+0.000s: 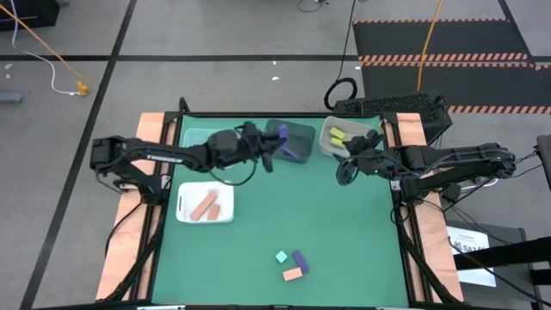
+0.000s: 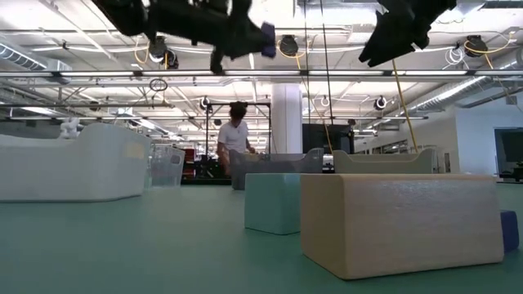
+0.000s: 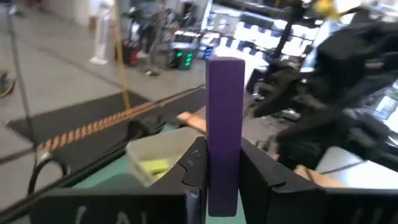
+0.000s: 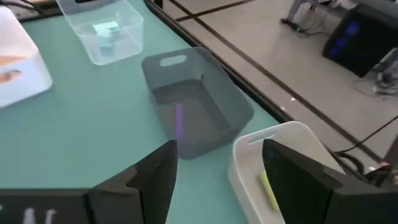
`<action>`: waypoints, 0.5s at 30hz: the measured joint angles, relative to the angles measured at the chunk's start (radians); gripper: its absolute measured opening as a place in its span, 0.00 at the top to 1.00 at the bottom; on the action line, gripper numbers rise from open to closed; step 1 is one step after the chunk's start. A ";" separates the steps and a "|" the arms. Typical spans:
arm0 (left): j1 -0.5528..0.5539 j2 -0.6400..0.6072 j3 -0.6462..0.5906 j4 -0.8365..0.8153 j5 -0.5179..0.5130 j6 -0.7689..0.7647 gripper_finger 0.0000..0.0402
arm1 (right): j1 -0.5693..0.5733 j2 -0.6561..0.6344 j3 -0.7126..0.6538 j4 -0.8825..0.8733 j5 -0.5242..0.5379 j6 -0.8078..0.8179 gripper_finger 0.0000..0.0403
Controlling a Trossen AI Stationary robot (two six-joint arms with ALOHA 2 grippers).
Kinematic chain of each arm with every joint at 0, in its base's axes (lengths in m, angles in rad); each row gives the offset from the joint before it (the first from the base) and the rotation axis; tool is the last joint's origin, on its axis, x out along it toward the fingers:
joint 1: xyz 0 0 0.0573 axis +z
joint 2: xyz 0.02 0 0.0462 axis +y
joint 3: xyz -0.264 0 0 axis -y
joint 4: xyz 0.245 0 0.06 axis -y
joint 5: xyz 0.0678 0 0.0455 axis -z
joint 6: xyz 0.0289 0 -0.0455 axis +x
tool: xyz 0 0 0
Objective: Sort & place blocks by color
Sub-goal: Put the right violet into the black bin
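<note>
My left gripper (image 1: 269, 153) hangs beside the dark bin (image 1: 297, 138) at the far middle of the table, shut on a purple bar (image 3: 224, 124). That bin holds another purple block (image 4: 179, 121). My right gripper (image 4: 224, 186) stands open and holds nothing, above the table just in front of the white bin (image 1: 340, 138), which holds yellow-green blocks (image 1: 337, 135). A mint-teal block (image 1: 281, 257), a purple block (image 1: 300, 258) and a salmon-orange block (image 1: 293, 274) lie on the green table near its front edge. My left gripper pinches the purple bar between its two fingers (image 3: 194, 171), on the bar's two long sides at its lower end (image 3: 222, 186). The fingers point level toward the table's right side, and most of the bar stands out past them. The bar is lifted clear of the table and the bins.
A clear bin (image 1: 198, 138) with mint-teal blocks stands at the far left. A flat white tray (image 1: 182, 207) with salmon-orange blocks lies on the left. The middle of the green table (image 1: 327, 224) is bare. A person (image 2: 235, 135) stands in the room behind.
</note>
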 joint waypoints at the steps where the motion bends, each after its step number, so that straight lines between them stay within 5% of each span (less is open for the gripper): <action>1: 0.011 0.023 0.002 0.002 0.000 -0.019 0.86 | -0.001 0.000 0.000 -0.002 0.008 -0.014 0.44; 9: 0.072 0.189 0.064 -0.021 -0.026 -0.111 0.86 | -0.038 0.000 0.000 -0.001 0.022 -0.048 0.44; 15: 0.106 0.233 0.148 -0.216 -0.026 -0.066 0.86 | -0.078 0.000 0.000 0.000 0.022 -0.050 0.44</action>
